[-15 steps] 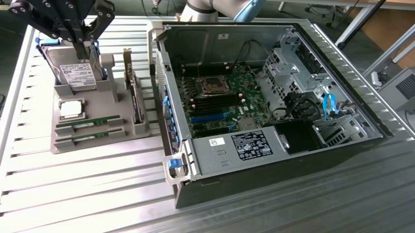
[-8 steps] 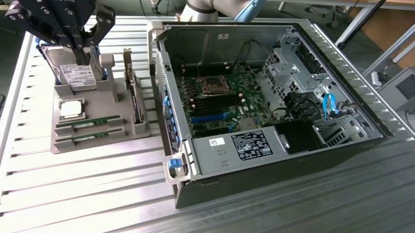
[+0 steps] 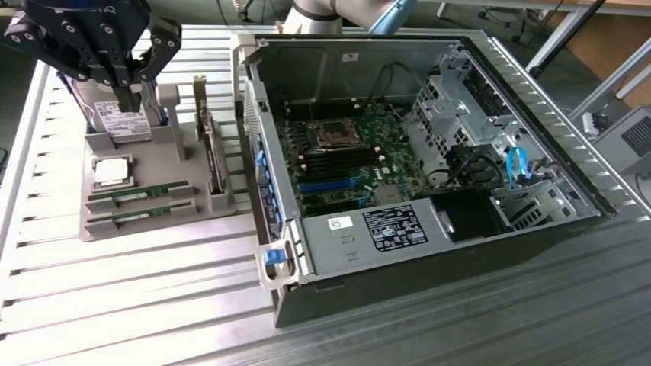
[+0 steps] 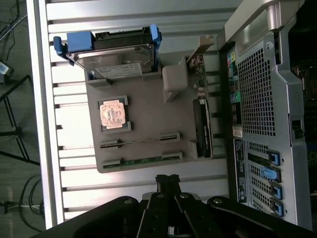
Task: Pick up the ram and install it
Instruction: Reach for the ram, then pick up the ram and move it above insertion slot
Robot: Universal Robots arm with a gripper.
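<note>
Nearest in the wrist view, the gripper: fingers closed against each other, gripping nothing, raised clear of the gray fixture tray. Just past the fingertips, at the tray's nearest edge, the ram, standing on its long edge in a slot, untouched. Lies crosswise to the fingers, long axis parallel to that tray edge, one end toward the computer case, the other away from it. One slot farther from the fingers, a second stick, parallel and edge-on. Beyond that the square CPU chip, then the hard drive in its blue bracket, farthest from the fingertips; off toward the case, the dark expansion card at right angles to the ram. From the wrist, the case's perforated rear panel; from the exterior view, its open interior with the motherboard, plus the gripper hanging high over the tray and both green sticks side by side.
</note>
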